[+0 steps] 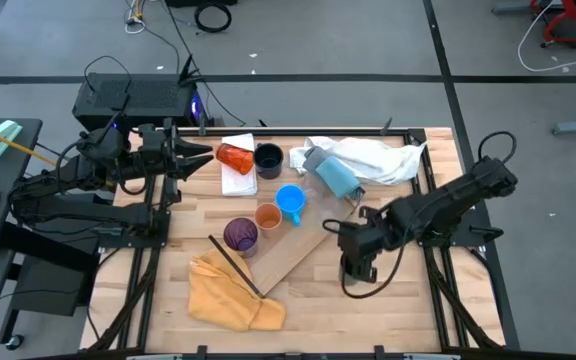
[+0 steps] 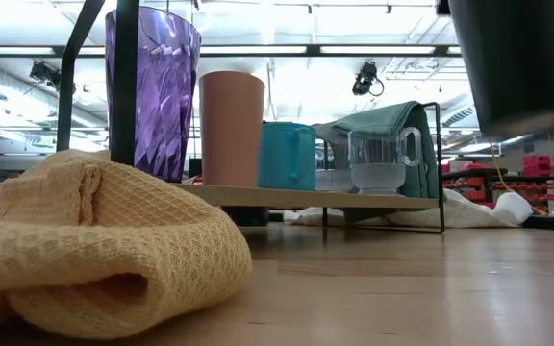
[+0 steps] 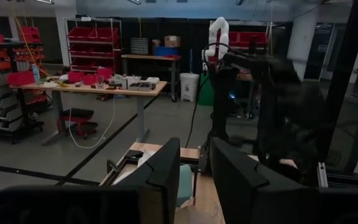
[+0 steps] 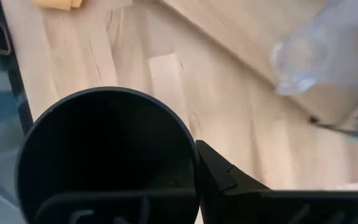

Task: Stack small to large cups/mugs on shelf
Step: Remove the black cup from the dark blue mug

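My right gripper [image 1: 356,265] points down over the table's right half, shut on a black mug [image 4: 107,149] that hangs above the wood [image 2: 522,58]. On the pale wooden shelf [image 1: 293,250] stand a purple cup [image 1: 240,234], a small orange cup [image 1: 268,216] and a blue mug [image 1: 290,200] in a row. A red-orange tumbler [image 1: 234,157] lies on its side on a white pad, with a dark bluish cup [image 1: 268,157] upright beside it. My left gripper [image 3: 194,180] waits open and level at the far left, holding nothing. My right gripper has the black mug by its rim wall [image 4: 188,155], on one side of the mouth. One finger [image 4: 104,205] reaches inside the mug and the other finger [image 4: 225,177] lies outside. The fingers come from above, pointing steeply down. The mug hangs upright, mouth up, clear of the table.
A yellow cloth [image 1: 233,290] lies at the near left by the shelf's end. A pale-blue cloth [image 1: 336,172] and a white cloth [image 1: 368,155] lie at the far right. A clear handled cup [image 2: 383,159] stands on the shelf's right part. Bare wood lies below the black mug.
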